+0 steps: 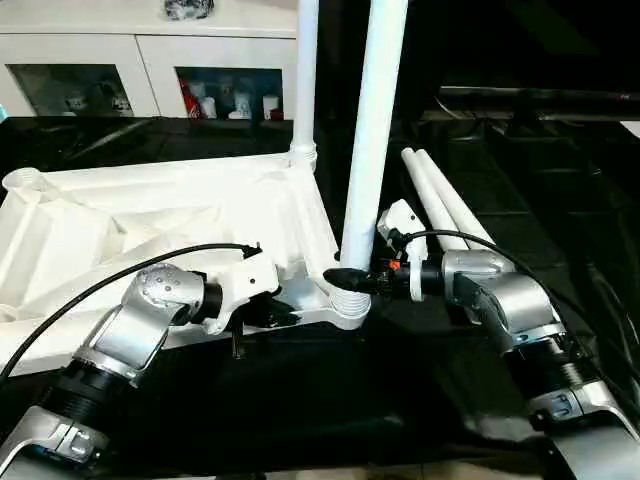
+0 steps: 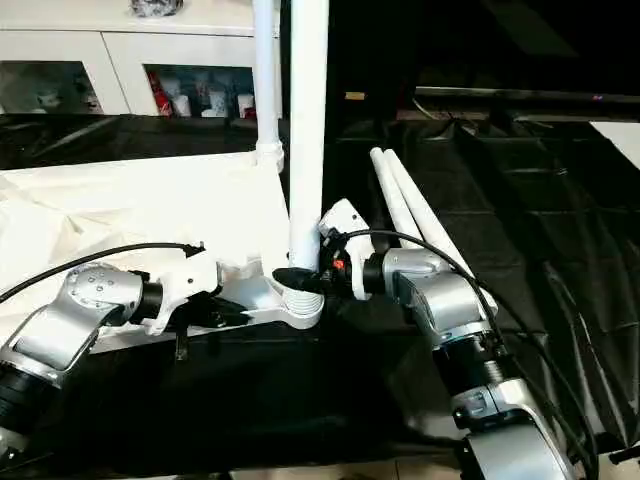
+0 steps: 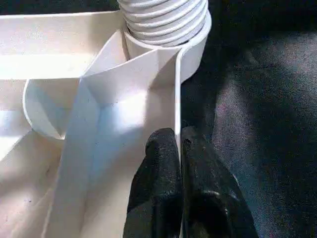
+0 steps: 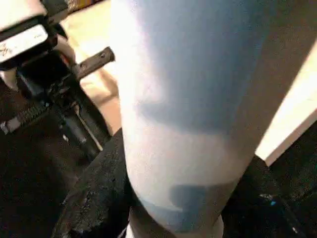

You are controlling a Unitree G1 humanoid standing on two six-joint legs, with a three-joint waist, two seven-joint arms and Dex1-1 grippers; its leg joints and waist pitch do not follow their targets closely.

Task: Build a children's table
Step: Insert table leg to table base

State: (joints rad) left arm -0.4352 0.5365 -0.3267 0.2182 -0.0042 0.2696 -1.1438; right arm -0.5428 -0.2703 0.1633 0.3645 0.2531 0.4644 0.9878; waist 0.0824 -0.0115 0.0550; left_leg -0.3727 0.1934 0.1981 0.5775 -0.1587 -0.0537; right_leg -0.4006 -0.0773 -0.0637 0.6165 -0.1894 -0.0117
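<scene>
Left gripper (image 1: 285, 318): at lower centre-left of the head view, its black jaws were clenched on the near edge wall of the tabletop (image 1: 150, 215), one finger on each side of the thin rim, as the left wrist view showed.
Left fingers (image 3: 158, 183): they pinched the upright rim just short of the near corner socket (image 1: 350, 312).
Right gripper (image 1: 352, 279): at centre frame, its jaws were grasping the near leg (image 1: 372, 130) low on its shaft, just above the threaded end.
Near leg: it stood roughly upright in the near corner socket, leaning slightly to the upper right, and ran out of the top of the frame; its ribbed end sat in the socket ring.
Tabletop: it lay underside up on the black-covered worktop (image 1: 300, 400), filling the left middle of the frame, ribs and a round socket at its far left corner showing.
Far leg (image 1: 306, 70): it stood upright in the far corner socket, upper centre.
Loose legs (image 1: 440, 200): two lay side by side, touching, on the worktop right of centre, beyond the right gripper.
Cabinet (image 1: 140, 60): white with glass doors, across the upper left, behind the worktop.
</scene>
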